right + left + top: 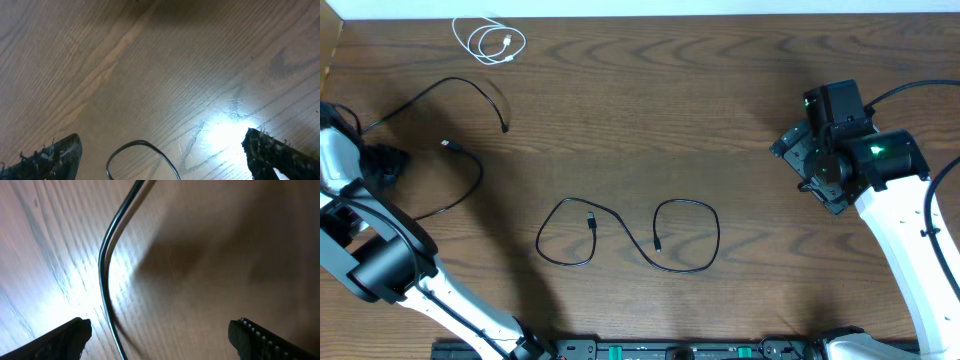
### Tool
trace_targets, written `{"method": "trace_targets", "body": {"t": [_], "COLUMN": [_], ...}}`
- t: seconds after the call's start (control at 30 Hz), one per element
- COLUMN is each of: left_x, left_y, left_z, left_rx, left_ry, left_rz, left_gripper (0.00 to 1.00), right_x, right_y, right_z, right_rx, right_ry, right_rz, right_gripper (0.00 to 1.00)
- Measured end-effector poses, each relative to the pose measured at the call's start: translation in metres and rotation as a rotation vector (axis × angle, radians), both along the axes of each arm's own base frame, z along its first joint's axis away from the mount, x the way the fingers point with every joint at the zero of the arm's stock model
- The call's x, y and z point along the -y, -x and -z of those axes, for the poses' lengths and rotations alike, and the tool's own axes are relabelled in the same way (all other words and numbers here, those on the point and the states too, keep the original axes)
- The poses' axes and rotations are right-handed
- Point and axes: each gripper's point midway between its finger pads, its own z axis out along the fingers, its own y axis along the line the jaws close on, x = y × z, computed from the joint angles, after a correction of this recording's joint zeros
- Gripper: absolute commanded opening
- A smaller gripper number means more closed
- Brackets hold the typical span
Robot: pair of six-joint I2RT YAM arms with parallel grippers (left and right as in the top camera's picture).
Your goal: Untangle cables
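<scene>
A short white cable (488,40) lies coiled at the far left of the table. One black cable (470,165) sprawls at the left, its plugs lying apart. The other black cable (620,228) lies in loose loops at the centre front. My left gripper (388,160) is open beside the left black cable; in the left wrist view that cable (102,270) runs across the wood between the open jaws (160,340), nearer the left finger. My right gripper (805,158) is open and empty at the right, far from all three cables; its jaws also show in the right wrist view (162,155).
A thin black loop (137,150) shows at the bottom of the right wrist view between the jaws; I cannot tell what it belongs to. Thicker black cords (920,90) trail from the right arm. The table's far edge (640,12) runs along the top.
</scene>
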Motion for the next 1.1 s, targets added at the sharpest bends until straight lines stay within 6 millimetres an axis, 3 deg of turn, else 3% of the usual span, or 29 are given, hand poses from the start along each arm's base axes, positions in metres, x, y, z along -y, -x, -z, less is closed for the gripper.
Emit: {"method": "trace_targets", "body": {"t": [0.17, 0.5, 0.77, 0.93, 1.07, 1.1], "left_x": [0.013, 0.022, 0.029, 0.028, 0.023, 0.020], "left_y": [0.018, 0.029, 0.020, 0.017, 0.009, 0.003], "left_z": [0.021, 0.034, 0.043, 0.043, 0.043, 0.042], "left_rx": [-0.039, -0.061, 0.024, 0.047, 0.085, 0.113], "left_ry": [0.044, 0.070, 0.105, 0.108, 0.084, 0.075], "left_rz": [-0.096, -0.159, -0.186, -0.196, -0.190, -0.184], "left_gripper": [0.93, 0.88, 0.63, 0.24, 0.18, 0.13], "right_x": [0.000, 0.000, 0.000, 0.000, 0.000, 0.000], "right_y": [0.000, 0.000, 0.000, 0.000, 0.000, 0.000], "right_z": [0.000, 0.000, 0.000, 0.000, 0.000, 0.000], "right_rx": [0.000, 0.000, 0.000, 0.000, 0.000, 0.000], "right_ry": [0.000, 0.000, 0.000, 0.000, 0.000, 0.000], "right_rz": [0.000, 0.000, 0.000, 0.000, 0.000, 0.000], "right_gripper": [0.99, 0.99, 0.99, 0.99, 0.99, 0.99]}}
